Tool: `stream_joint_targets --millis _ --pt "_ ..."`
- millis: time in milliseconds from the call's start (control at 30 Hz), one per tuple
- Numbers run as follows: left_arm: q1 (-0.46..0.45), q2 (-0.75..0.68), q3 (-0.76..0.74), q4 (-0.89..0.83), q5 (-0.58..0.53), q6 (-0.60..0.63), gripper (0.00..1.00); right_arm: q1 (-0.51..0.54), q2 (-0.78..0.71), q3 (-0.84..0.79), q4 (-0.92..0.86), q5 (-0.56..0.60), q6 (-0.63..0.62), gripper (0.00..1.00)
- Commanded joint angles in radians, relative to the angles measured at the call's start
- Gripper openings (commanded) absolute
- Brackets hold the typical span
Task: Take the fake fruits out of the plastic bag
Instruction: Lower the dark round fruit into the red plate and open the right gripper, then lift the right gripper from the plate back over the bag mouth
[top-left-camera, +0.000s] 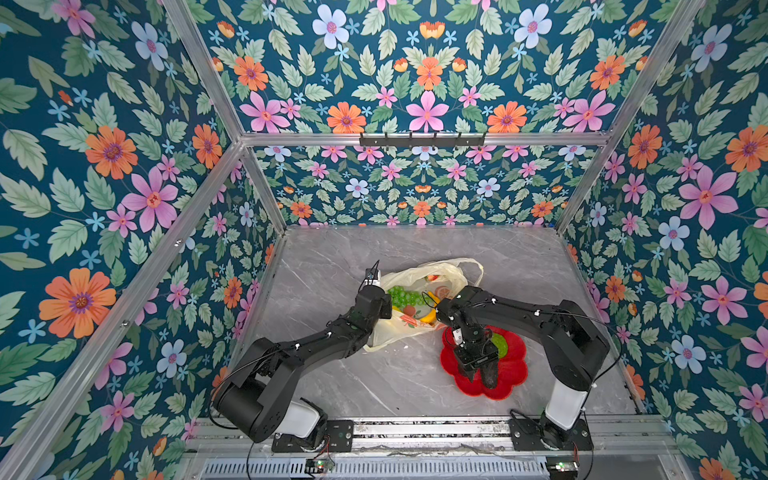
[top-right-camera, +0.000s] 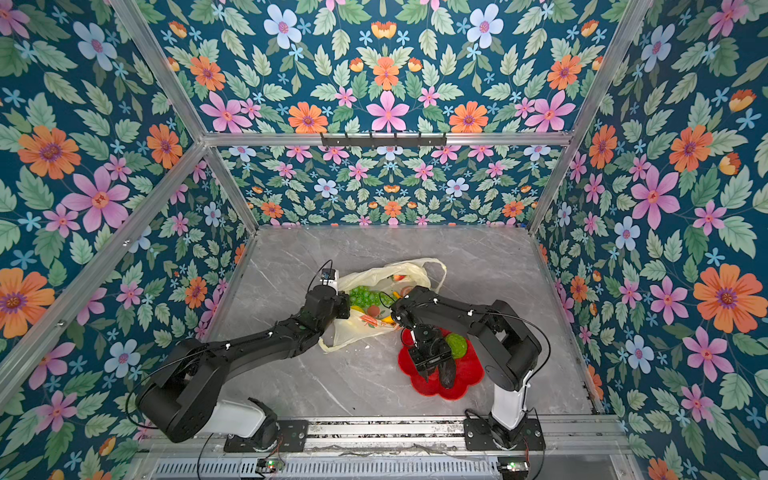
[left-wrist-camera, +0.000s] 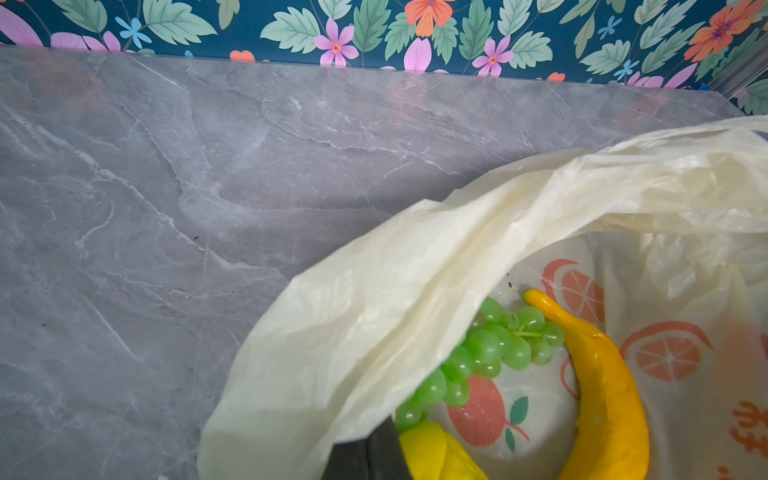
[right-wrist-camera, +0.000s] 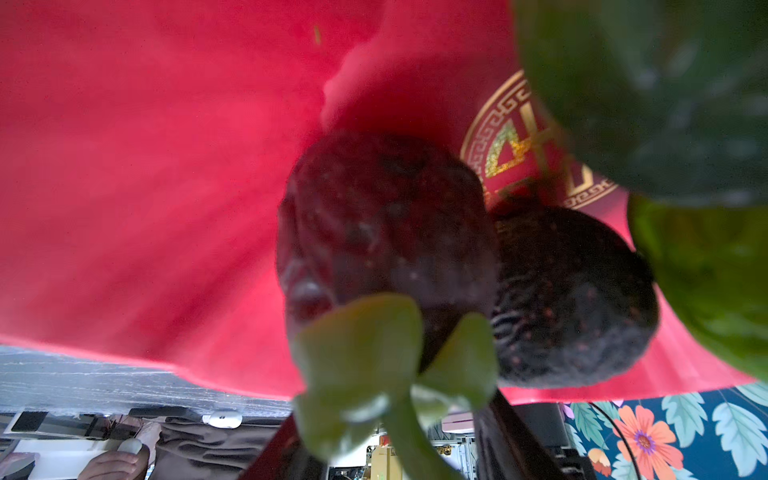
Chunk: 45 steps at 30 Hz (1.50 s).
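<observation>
Overhead first, in both top views: a thin translucent pale-yellow plastic bag (top-left-camera: 415, 272) (top-right-camera: 374, 272) lies mid-table on the grey marble-pattern tabletop (top-left-camera: 332, 257) (top-right-camera: 291, 257), with its mouth gaping toward the arms. A green grape bunch (top-left-camera: 401, 296) (top-right-camera: 365, 296) and a yellow banana (top-left-camera: 429, 318) (top-right-camera: 386, 319) sit inside. The left gripper (top-left-camera: 387, 308) (top-right-camera: 344, 306) is at the bag's rim. A red flower-shaped plate (top-left-camera: 513, 374) (top-right-camera: 469, 374) sits just beside the bag and carries a bumpy green fruit (top-left-camera: 501, 345) (top-right-camera: 457, 345). The right gripper (top-left-camera: 481, 374) (top-right-camera: 436, 372) is low over the plate, with one dark bumpy fruit (top-left-camera: 491, 376) (top-right-camera: 448, 374) at its tips.

Left wrist: the fingers (left-wrist-camera: 365, 455) are clamped together, with bag film (left-wrist-camera: 415, 270) gathered at them and the rim lifted like an awning. Under it lie the grapes (left-wrist-camera: 490, 353), the banana (left-wrist-camera: 602, 382) and a yellow lemon (left-wrist-camera: 440, 453).

Right wrist, blurred: the fingers (right-wrist-camera: 511, 432) stand partly apart. A dark reddish leafy fruit (right-wrist-camera: 386, 224) lies between them on the plate (right-wrist-camera: 145, 166), but I cannot tell whether they press on it. A dark avocado (right-wrist-camera: 573, 299) touches it, and the green fruit (right-wrist-camera: 665, 104) is close by.
</observation>
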Motion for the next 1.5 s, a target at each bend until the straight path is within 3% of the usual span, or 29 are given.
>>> stream_joint_targets --millis 0,500,667,867,1067,1233,1467 --pt "0.001 -0.002 0.008 0.005 -0.005 0.014 0.0 0.001 -0.013 0.013 -0.014 0.014 0.005 0.54" --pt "0.0 -0.003 0.008 0.005 -0.007 0.015 0.0 0.002 -0.089 0.078 -0.002 0.084 0.066 0.58" --pt "0.001 -0.007 0.009 0.005 -0.007 0.014 0.0 -0.01 -0.117 0.125 0.093 0.152 0.121 0.59" --pt "0.001 -0.007 0.008 0.006 0.005 0.011 0.0 -0.059 -0.135 0.182 0.342 0.229 0.163 0.56" --pt "0.0 -0.014 0.009 0.005 0.008 0.01 0.0 -0.068 -0.041 0.262 0.61 0.261 0.221 0.55" --pt "0.0 -0.024 0.002 0.019 0.046 0.002 0.0 -0.081 0.1 0.336 0.698 0.325 0.315 0.5" --pt "-0.003 -0.041 -0.015 0.052 0.091 -0.017 0.0 -0.116 0.233 0.396 0.827 0.324 0.38 0.41"
